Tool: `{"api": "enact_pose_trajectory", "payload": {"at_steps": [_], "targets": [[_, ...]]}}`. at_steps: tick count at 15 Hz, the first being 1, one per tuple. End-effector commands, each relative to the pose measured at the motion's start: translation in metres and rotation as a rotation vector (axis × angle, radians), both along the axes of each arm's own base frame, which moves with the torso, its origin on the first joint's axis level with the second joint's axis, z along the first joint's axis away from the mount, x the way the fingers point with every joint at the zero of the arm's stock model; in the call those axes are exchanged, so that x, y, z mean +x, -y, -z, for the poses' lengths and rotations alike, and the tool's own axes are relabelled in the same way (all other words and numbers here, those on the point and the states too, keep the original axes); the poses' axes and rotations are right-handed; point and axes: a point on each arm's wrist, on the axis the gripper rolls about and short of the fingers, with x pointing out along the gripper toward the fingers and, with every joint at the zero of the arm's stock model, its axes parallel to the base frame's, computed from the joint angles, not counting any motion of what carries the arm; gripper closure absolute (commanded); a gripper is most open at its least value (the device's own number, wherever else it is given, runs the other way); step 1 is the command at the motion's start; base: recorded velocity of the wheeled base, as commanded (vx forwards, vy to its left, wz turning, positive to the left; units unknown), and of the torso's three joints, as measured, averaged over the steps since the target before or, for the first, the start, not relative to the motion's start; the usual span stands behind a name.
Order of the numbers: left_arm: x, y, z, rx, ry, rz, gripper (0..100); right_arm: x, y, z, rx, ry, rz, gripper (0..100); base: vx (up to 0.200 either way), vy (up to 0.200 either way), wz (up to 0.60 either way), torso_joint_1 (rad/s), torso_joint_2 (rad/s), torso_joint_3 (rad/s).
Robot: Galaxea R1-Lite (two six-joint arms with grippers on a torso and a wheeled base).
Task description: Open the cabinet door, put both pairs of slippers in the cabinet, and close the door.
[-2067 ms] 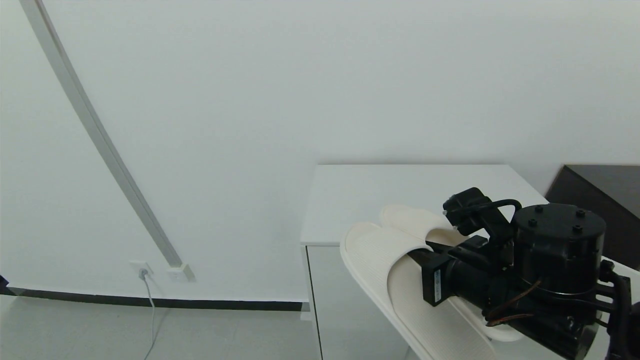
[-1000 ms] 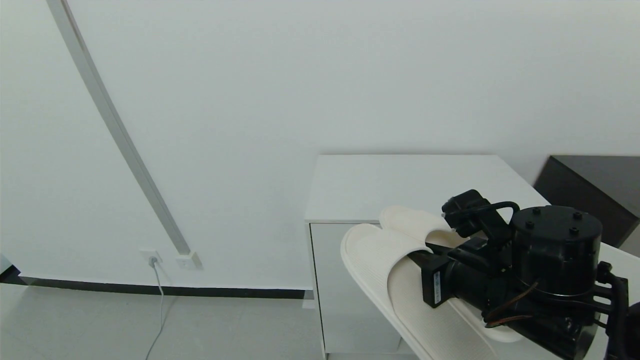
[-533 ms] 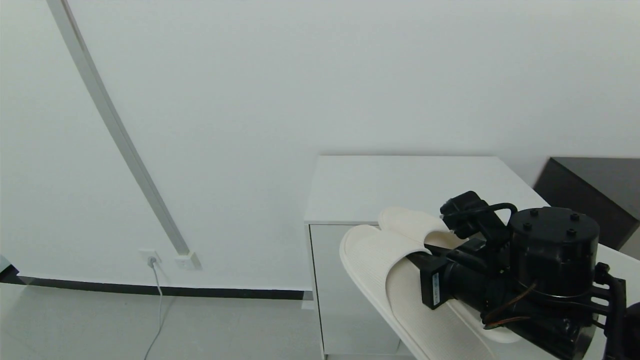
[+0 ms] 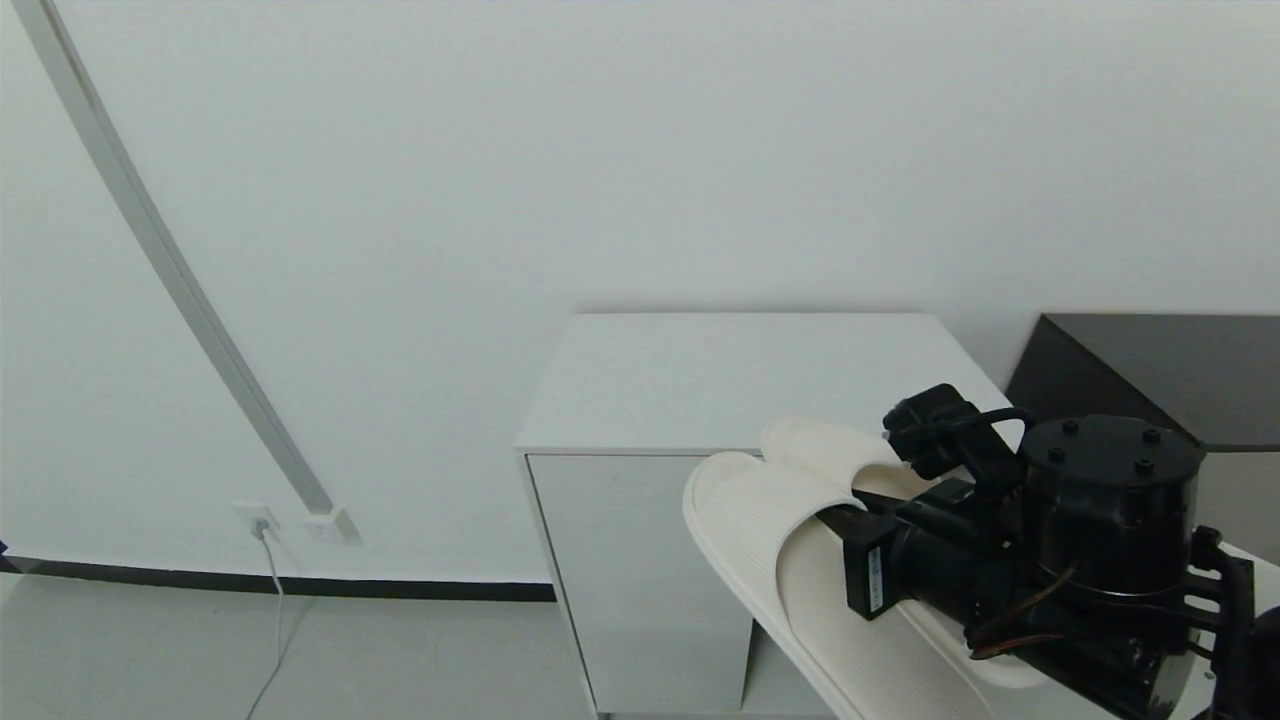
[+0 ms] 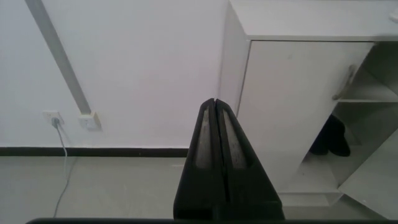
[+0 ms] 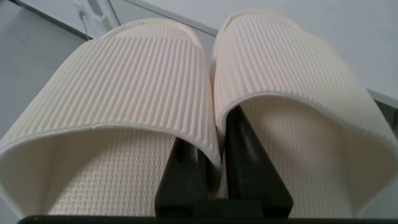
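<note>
Head view swung right, right gripper [image 6: 214,165] pinching slippers [image 6: 134,87], left gripper [image 5: 215,109] pressed together.

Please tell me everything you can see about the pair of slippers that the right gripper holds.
The slippers are a cream-white pair, side by side, open heels toward the arm. Uppers are ribbed, insoles finely embossed; the material looks soft. The right gripper holds them in the air, one finger inside each slipper, pinching the two inner edges together. In the head view they are tilted, in front of the white cabinet.
</note>
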Motion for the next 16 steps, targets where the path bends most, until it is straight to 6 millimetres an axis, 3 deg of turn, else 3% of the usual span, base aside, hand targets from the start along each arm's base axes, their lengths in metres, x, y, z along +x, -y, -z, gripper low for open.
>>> {"api": "enact_pose_trajectory", "payload": {"at_steps": [1,10,16], "targets": [[0.0001,0.0,0.0,-0.001,-0.001,0.0,100,-0.0005,0.0001,0.0,0.0,0.0,-0.001,100,0.0,-0.2,0.0,0.007,0.0,-0.002],[-0.0001,0.0,0.0,-0.002,0.001,0.0,100,-0.0055,-0.0006,0.0021,0.0,0.0,-0.018,100,0.0,-0.2,0.0,0.001,0.0,0.003],[-0.0001,0.0,0.0,-0.002,0.001,0.0,100,-0.0088,-0.0018,0.0063,-0.003,0.005,-0.03,100,0.0,0.0,0.0,0.0,0.0,0.0]]}}
